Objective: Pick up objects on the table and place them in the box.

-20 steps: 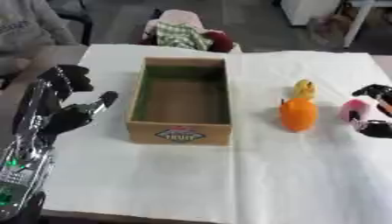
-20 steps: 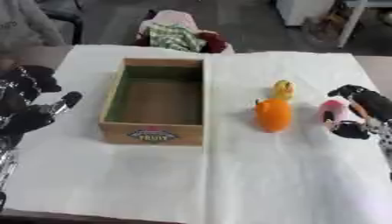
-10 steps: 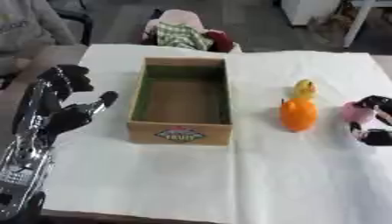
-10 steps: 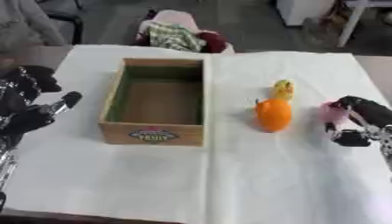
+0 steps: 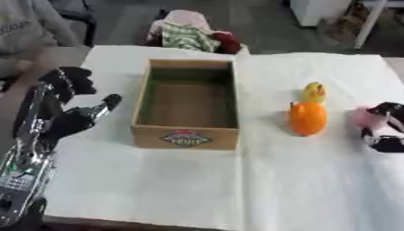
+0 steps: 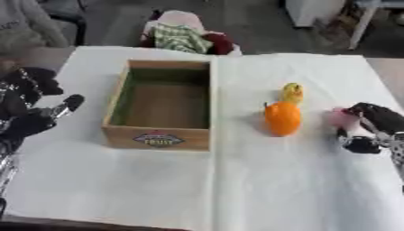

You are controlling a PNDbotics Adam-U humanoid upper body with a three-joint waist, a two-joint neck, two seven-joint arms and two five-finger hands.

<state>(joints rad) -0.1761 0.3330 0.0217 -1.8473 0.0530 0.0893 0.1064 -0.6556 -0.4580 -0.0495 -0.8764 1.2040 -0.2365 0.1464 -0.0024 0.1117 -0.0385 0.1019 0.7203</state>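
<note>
White cloth covers the worktop (image 6: 236,180), and on it, left of centre, stands the open wooden box (image 6: 161,104), nothing inside. Left of the box the left hand (image 5: 69,113) hangs idle, fingers relaxed and holding nothing. To the right of the box sits an orange fruit (image 6: 282,118) with a small yellow thing (image 6: 292,92) touching its far side. At the right edge the right hand (image 6: 371,128) curls round a small pink object (image 6: 344,117). The box lies to that hand's left, beyond the fruit, so the carry must pass over it.
</note>
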